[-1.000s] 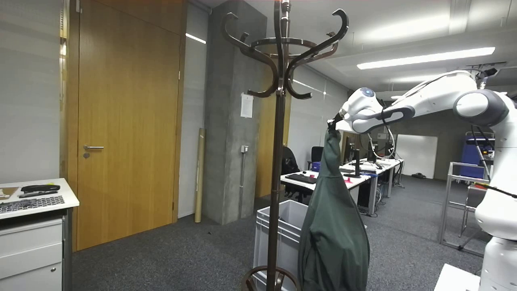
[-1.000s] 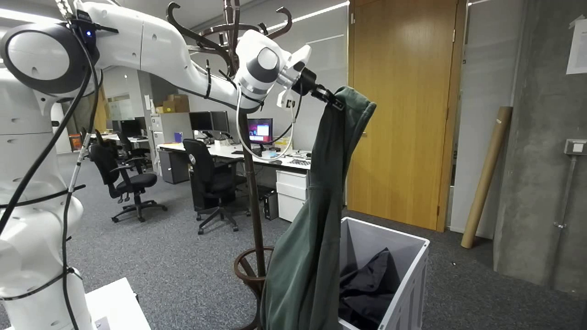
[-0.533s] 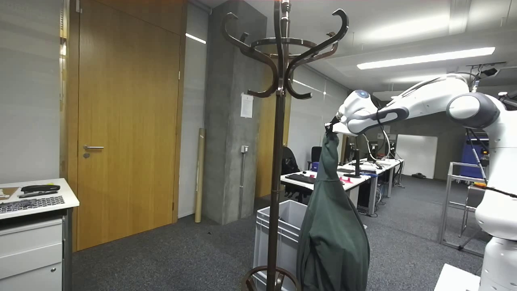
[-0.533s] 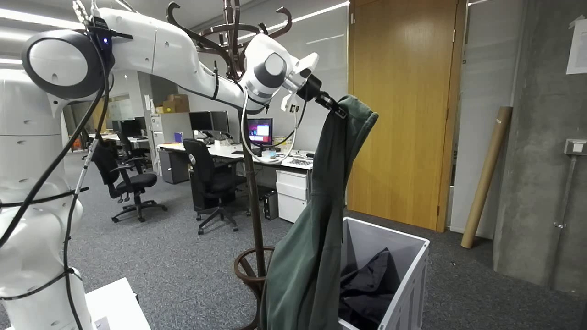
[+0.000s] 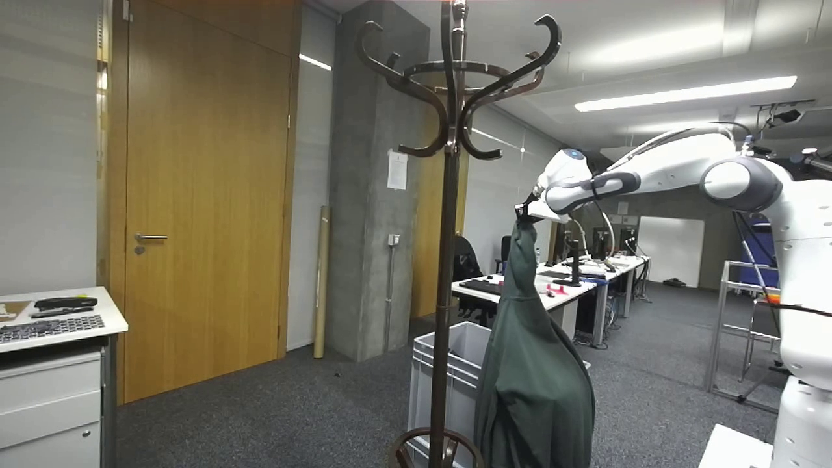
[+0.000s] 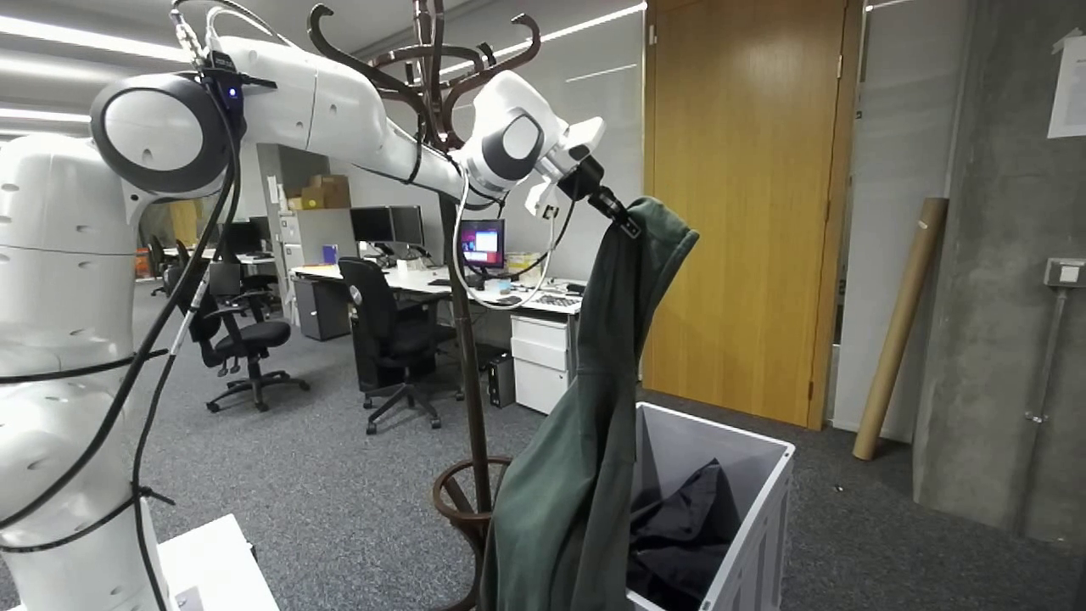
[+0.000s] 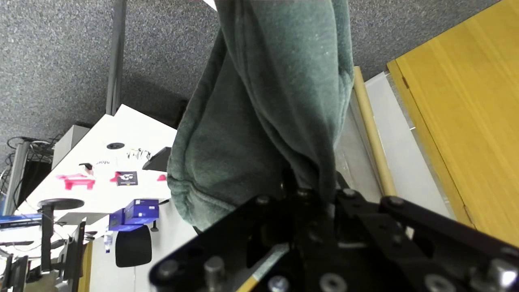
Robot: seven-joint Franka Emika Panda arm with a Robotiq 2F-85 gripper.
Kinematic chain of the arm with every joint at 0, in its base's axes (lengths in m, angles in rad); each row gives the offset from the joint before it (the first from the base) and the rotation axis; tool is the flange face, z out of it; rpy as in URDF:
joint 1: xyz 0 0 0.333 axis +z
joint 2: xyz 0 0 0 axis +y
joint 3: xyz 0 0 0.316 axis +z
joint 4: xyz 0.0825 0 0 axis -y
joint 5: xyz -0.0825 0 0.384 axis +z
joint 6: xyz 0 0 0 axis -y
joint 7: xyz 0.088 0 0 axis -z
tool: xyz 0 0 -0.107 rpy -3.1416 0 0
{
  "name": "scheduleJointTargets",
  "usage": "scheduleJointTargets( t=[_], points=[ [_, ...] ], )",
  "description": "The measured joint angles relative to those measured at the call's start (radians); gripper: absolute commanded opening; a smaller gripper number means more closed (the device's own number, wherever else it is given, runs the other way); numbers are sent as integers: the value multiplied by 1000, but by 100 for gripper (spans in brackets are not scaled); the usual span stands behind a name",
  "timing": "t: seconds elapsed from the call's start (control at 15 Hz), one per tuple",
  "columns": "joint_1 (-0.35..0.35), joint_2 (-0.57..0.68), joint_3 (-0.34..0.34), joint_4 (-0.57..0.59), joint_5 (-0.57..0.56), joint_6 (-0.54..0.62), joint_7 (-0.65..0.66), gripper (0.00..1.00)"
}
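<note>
GRIP STATE. The gripper [image 6: 629, 224] is pinching the upper part of the green garment [image 6: 556, 501]. The wrist view confirms it: the cloth runs down to a narrow fold between the jaws, which stand close together with only fabric between them.

LOCATION. The garment hangs below the gripper, narrow at the pinch and widening downward. In both exterior views it overlaps the grey crate [image 6: 700, 445] and appears to hang beside it, near the pole [image 5: 448, 260] of the coat stand [image 5: 448, 130]. Its lower end is cut off; contact with the floor [image 6: 339, 509] cannot be determined.

PROGRESS. Judging by present positions, the grasp is established and the upper part of the garment is held aloft. Release is not done. The garment is not on any hook [image 5: 554, 40] of the coat stand; the pinch point appears lower than the hooks and apart from the stand. A dark cloth [image 6: 700, 505] lies in the crate.

CHANGES. Compared with the frame 1 second earlier, the gripper and the top of the garment sit lower in both exterior views. In an exterior view the gripper [image 5: 523, 213] is also closer to the pole. The arm [image 6: 356, 110] has reached farther out and down. The grip on the garment is unchanged, as are the positions of the crate, dark cloth and coat stand.
</note>
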Motion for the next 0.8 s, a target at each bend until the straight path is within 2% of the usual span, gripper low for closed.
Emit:
scheduleJointTargets(
  t=[0.4,0.73,0.8],
  points=[
    [38,56,-64,49,137,-44,-53,2],
    [44,102,-79,91,194,-130,-68,2],
    [47,113,-81,99,194,-149,-68,7]
  ],
)
